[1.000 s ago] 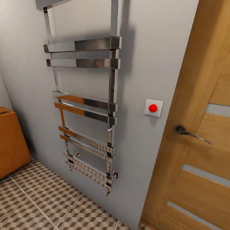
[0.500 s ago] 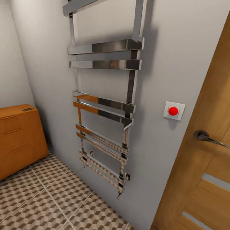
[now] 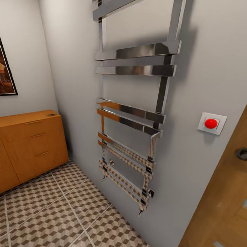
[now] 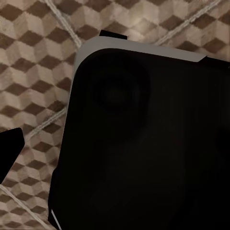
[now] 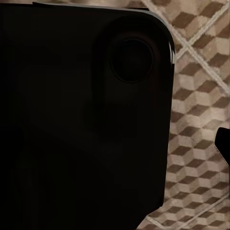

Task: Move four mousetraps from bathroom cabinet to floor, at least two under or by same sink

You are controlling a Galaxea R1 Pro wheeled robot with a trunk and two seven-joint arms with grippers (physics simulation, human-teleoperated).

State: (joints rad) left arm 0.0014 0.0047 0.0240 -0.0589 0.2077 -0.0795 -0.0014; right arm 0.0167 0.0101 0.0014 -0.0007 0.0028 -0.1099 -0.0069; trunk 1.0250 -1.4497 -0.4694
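An orange-brown cabinet (image 3: 26, 143) stands on the patterned bathroom floor (image 3: 60, 214) at the head view's left, beside a chrome towel rail (image 3: 133, 116); a small dark item on its top may be a mousetrap, likely light, stiff, best pinched by its board edges; jaws' state cannot be told.

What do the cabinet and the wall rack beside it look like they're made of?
The cabinet: orange-brown wood look with a smooth satin finish and faint grain. The towel rack: polished chrome-like metal, since its flat bars mirror the cabinet and the floor tiles.
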